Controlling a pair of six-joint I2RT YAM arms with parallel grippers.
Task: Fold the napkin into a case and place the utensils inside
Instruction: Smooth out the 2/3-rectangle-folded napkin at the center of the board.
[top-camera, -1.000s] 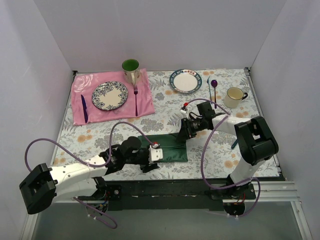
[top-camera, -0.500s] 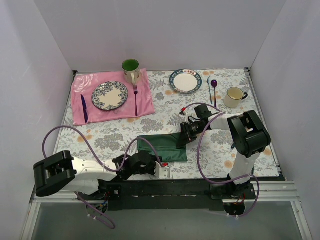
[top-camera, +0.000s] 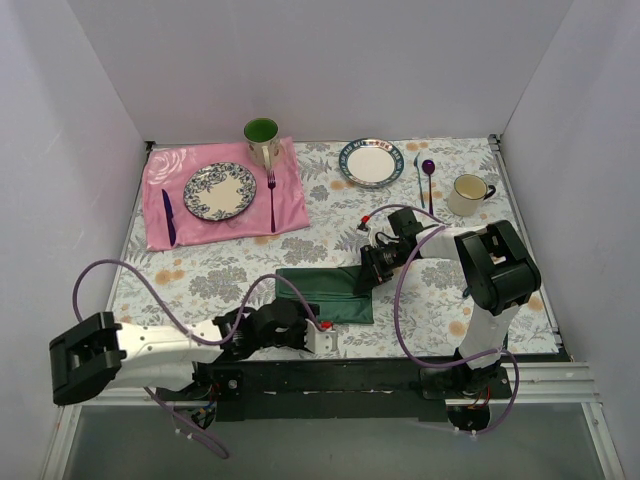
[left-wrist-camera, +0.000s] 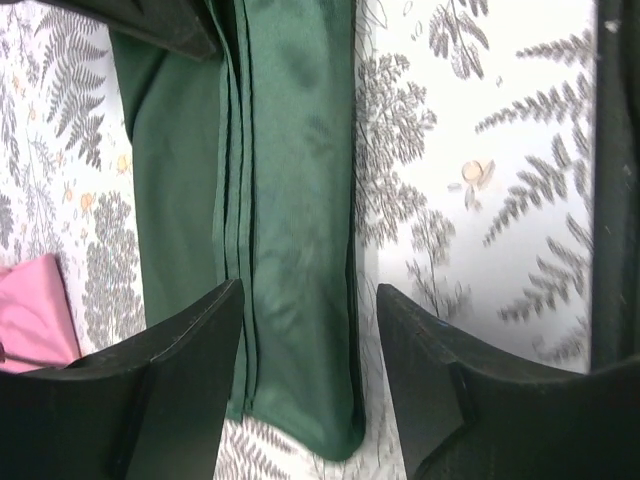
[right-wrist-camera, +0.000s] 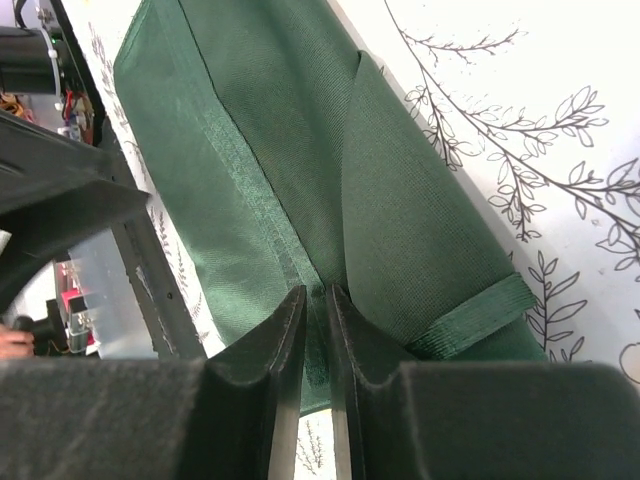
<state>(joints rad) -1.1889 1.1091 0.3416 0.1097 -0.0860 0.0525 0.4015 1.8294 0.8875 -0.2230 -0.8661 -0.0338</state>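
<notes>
The flower-printed tabletop carries the napkin near its front middle, folded into a flat band. The band's long axis runs left to right across the overhead view, with layered edges running along its length. The left hand hangs just over the band's left end near the tabletop's front edge, its fingers spread wide apart and gripping nothing. At the right end, the right hand has its fingers pressed nearly together, pinching a ridge of the napkin's cloth.
</notes>
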